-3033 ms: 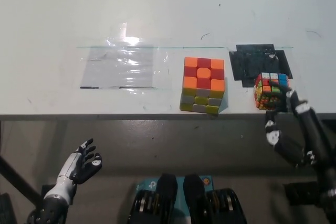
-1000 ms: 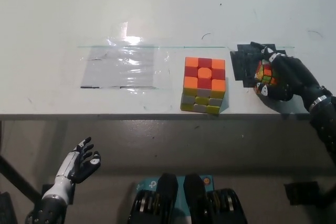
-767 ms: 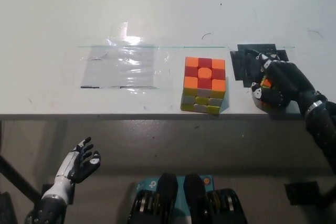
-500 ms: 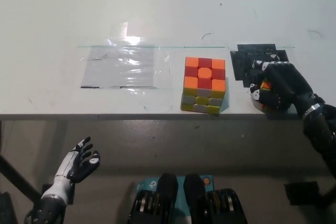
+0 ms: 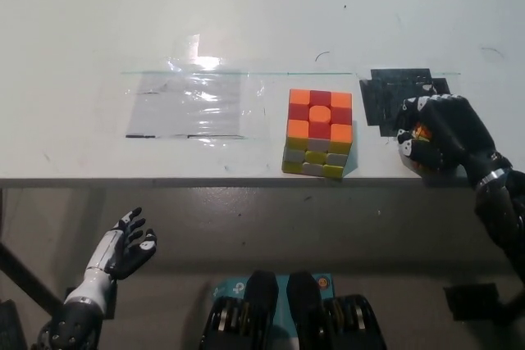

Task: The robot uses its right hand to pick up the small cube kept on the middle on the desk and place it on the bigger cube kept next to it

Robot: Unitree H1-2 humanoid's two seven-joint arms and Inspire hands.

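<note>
The bigger cube (image 5: 318, 133), orange and red on top with yellow and grey sides, stands near the desk's front edge at the middle. To its right, my black right hand (image 5: 441, 137) is shut on the small multicoloured cube (image 5: 420, 138), which is mostly hidden under the fingers; only a bit of orange and yellow shows. The hand and cube sit low over the desk beside a black patch (image 5: 385, 96). My white left hand (image 5: 123, 253) rests open below the desk at the lower left.
A clear plastic sheet (image 5: 193, 104) is taped flat on the white desk (image 5: 246, 14) left of the bigger cube. The desk's front edge runs just below both cubes.
My right hand has closed over the small cube and moved well down and in over the desk. The left hand barely moved.
</note>
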